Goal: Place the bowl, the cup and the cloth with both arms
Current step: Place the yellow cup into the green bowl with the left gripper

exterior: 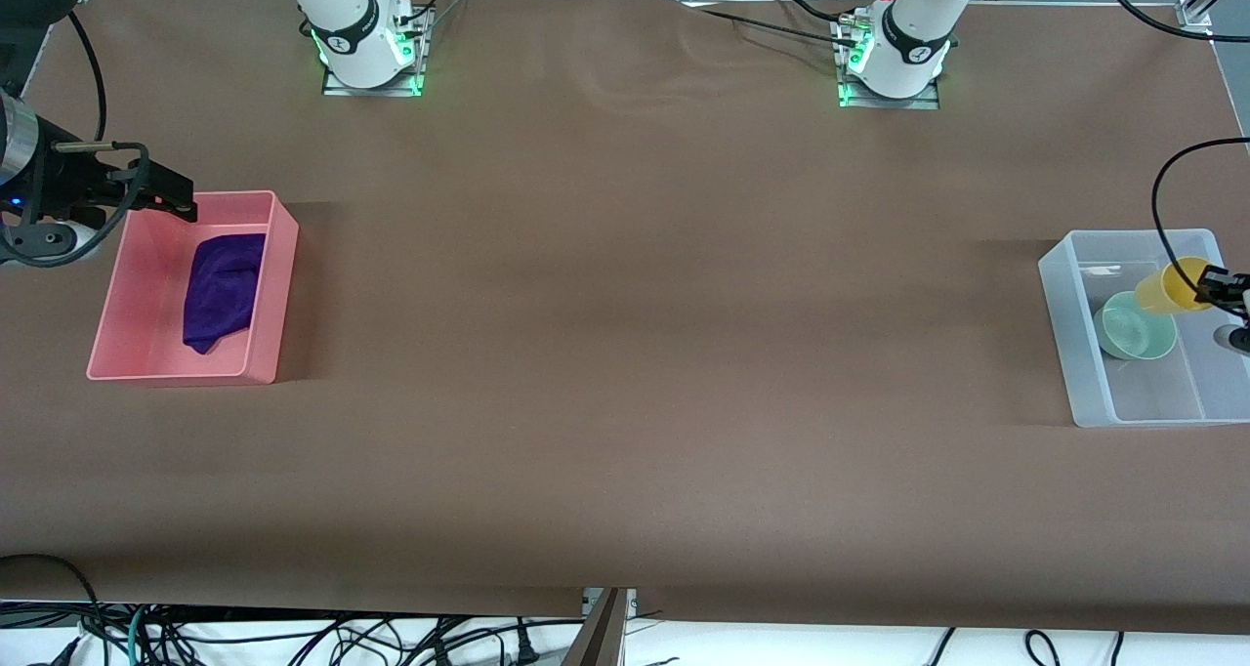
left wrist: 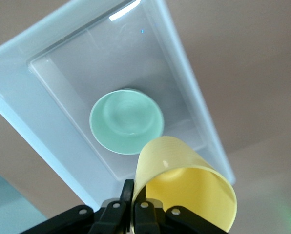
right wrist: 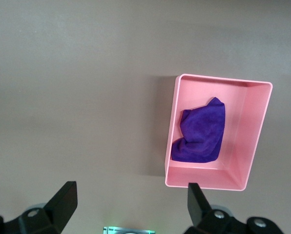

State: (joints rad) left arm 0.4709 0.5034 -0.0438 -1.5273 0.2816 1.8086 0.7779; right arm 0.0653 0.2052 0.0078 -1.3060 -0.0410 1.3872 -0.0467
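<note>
The yellow cup (exterior: 1170, 288) hangs tilted in my left gripper (exterior: 1216, 290), which is shut on its rim over the clear bin (exterior: 1060, 285). In the left wrist view one finger (left wrist: 128, 187) presses the outside of the cup's wall (left wrist: 184, 190). The mint-green bowl (exterior: 1136, 326) sits upright in the clear bin, also seen in the left wrist view (left wrist: 126, 121). The purple cloth (exterior: 223, 290) lies crumpled in the pink bin (exterior: 283, 285). My right gripper (exterior: 171, 197) is open and empty, up at the pink bin's edge. The right wrist view shows the cloth (right wrist: 201, 131) past the open gripper (right wrist: 131, 190).
The pink bin (right wrist: 170, 126) stands at the right arm's end of the brown table, the clear bin (left wrist: 48, 131) at the left arm's end. Both arm bases stand along the table's edge farthest from the front camera.
</note>
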